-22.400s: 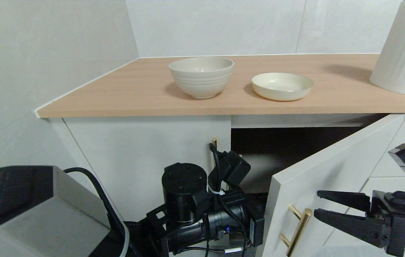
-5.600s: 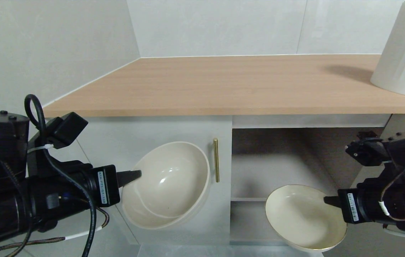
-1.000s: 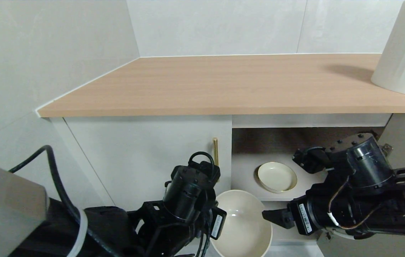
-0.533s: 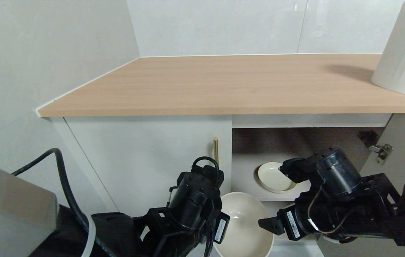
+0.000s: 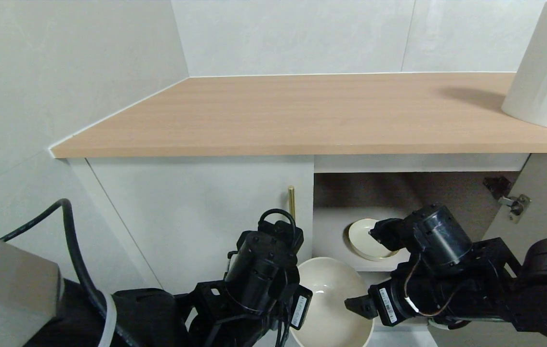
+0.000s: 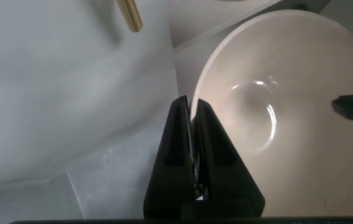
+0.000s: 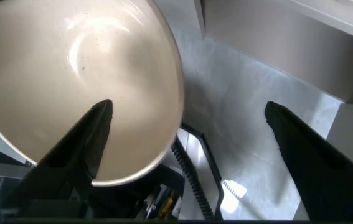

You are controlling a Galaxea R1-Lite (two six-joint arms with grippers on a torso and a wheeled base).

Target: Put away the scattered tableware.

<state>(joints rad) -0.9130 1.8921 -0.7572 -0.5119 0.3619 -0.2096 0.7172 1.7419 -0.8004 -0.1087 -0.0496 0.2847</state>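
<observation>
Fingers [image 6: 177,143] of the left gripper [image 6: 192,102] clamp the bowl [image 5: 333,303] rim; right gripper [image 7: 187,109] gapes wide, empty. We see the counter [image 5: 302,111] now bare and the cabinet [image 5: 181,207] open. Bowl has sunk low in front of the opening, below the shelf [image 5: 328,231], not yet inside. Plate [image 5: 360,236] now lies on that shelf, released; right arm has backed out beside the bowl. We judge one piece left.

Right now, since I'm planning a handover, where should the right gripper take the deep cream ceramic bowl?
Take the deep cream ceramic bowl by its thin rim, on the side opposite the left gripper, which pinches the rim. The open right gripper faces that free side; one finger inside the wall, one outside, probably suits.
</observation>
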